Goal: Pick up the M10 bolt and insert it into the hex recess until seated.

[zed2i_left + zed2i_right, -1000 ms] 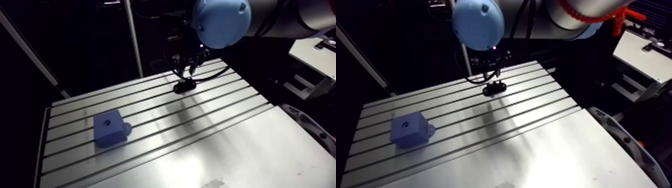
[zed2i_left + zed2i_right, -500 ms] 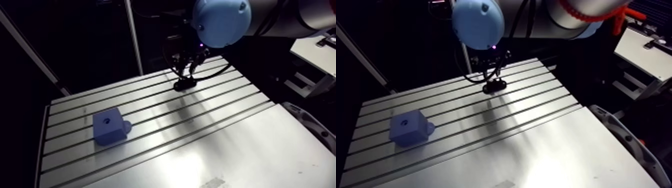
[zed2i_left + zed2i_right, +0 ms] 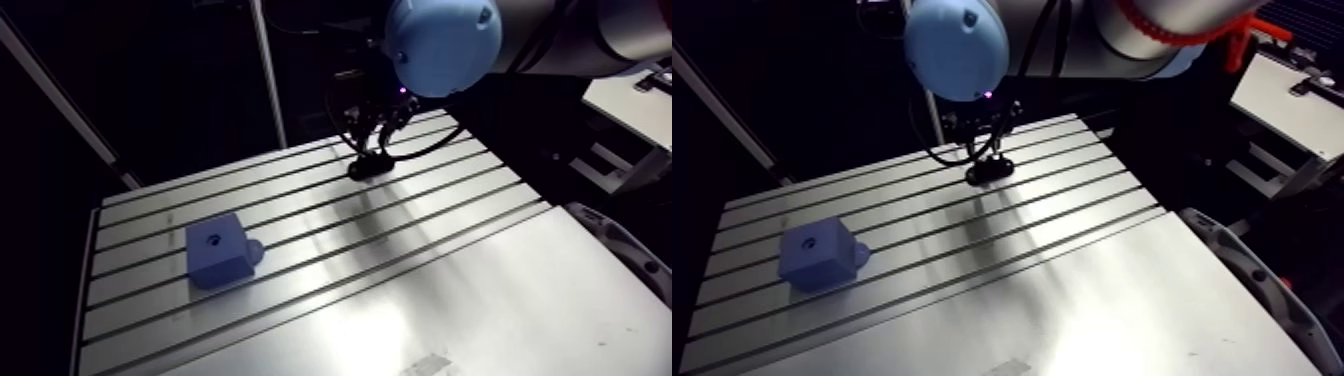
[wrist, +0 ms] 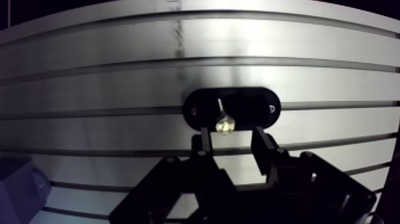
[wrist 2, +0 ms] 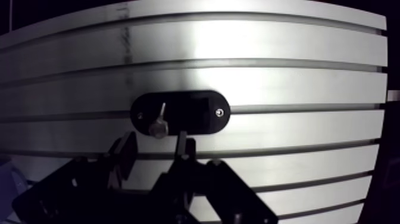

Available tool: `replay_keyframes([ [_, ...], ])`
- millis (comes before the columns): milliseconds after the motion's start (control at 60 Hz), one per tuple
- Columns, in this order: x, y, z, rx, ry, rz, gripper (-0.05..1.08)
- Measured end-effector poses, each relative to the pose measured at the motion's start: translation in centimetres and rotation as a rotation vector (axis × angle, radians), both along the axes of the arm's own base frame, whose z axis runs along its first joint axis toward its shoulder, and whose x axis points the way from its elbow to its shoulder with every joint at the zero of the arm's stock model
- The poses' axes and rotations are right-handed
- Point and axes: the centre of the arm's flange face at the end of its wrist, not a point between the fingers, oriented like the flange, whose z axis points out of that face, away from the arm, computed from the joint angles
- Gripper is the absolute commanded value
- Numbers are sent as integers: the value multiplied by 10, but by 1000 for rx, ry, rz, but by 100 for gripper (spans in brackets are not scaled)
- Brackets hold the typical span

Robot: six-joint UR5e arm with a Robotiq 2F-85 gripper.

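Note:
A small silver bolt (image 4: 224,124) stands in a black oval holder (image 4: 250,109) on the slotted table (image 4: 297,71). In the wrist view my gripper (image 4: 230,140) hovers over the holder. Its two dark fingertips (image 4: 201,143) are apart, and the bolt's head sits just ahead of the gap, closer to one finger. Nothing is gripped. In the arm view the gripper (image 3: 368,152) hangs right above the holder (image 3: 369,169) at the table's far side. The blue block (image 3: 220,253) with a small hole in its top face rests on the table's left part.
Parallel slots run across the table (image 3: 330,250), and a smooth plate (image 3: 480,310) covers its near right part. A corner of the blue block (image 4: 15,184) shows beside the gripper in the wrist view. A dark curved part (image 3: 620,250) lies off the right edge.
The gripper has come down a little closer to the black holder. The picture has shifted slightly with the arm. The block and the holder stay put.

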Motion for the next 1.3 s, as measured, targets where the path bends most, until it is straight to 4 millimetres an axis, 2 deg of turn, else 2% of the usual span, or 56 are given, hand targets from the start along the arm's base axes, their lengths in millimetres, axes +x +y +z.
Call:
replay_keyframes([
  [1300,-4,-1,-11,2,4,-8,53],
])
